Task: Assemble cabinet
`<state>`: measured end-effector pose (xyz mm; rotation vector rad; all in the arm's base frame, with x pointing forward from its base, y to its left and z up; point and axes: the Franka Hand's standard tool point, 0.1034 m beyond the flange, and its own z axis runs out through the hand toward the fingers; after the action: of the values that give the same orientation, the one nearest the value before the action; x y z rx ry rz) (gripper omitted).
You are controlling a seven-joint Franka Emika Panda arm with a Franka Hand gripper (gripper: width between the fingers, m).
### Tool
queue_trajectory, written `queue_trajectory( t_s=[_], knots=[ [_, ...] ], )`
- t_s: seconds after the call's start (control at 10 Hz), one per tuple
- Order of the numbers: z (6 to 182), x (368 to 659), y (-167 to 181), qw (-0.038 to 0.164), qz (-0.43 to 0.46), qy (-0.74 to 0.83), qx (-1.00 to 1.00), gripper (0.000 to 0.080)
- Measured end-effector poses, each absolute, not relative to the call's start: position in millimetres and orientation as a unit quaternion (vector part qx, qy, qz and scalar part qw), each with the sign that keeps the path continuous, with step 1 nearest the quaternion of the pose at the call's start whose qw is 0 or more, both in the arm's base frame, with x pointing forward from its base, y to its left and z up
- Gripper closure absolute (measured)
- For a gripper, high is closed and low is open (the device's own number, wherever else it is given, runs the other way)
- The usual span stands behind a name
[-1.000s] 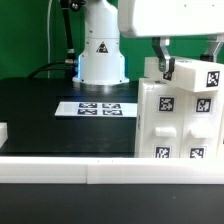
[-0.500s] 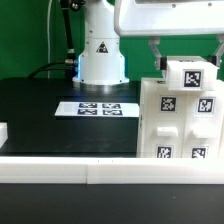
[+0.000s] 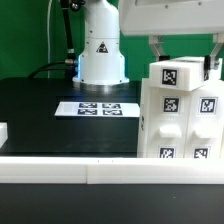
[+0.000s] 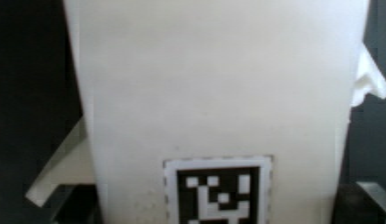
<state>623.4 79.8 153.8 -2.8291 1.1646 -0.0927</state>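
We see the hand (image 3: 184,62) closed on the top of the cabinet (image 3: 180,115), which stands on the tabletop (image 3: 40,110) at the exterior view's right, and we fear a tilted grip may tip it.

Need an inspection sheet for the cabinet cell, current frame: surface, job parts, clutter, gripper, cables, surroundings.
Surface: black table top, with a white rail along its near edge.
Job's things: large white plastic cabinet with black-and-white tags stands at the exterior view's right; a white tagged panel sits at its top.
Clutter: flat white marker board lies mid-table; a small white block sits at the exterior view's left edge.
Gripper: gripper is over the cabinet top, fingers either side of the tagged panel; they grip it.
Cables: dark cables hang beside the white robot base.
Surroundings: green backdrop behind.
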Motion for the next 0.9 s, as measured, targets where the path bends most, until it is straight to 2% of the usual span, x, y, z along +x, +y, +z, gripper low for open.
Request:
queue_trajectory(
  t_s=[0.5,0.9],
  knots=[
    [153.2,621.3,78.1,0.046,-0.016,0.594,-0.803,0.0239],
    [153.1,616.8,77.9,0.055,-0.007,0.781,-0.622,0.0239]
  ],
)
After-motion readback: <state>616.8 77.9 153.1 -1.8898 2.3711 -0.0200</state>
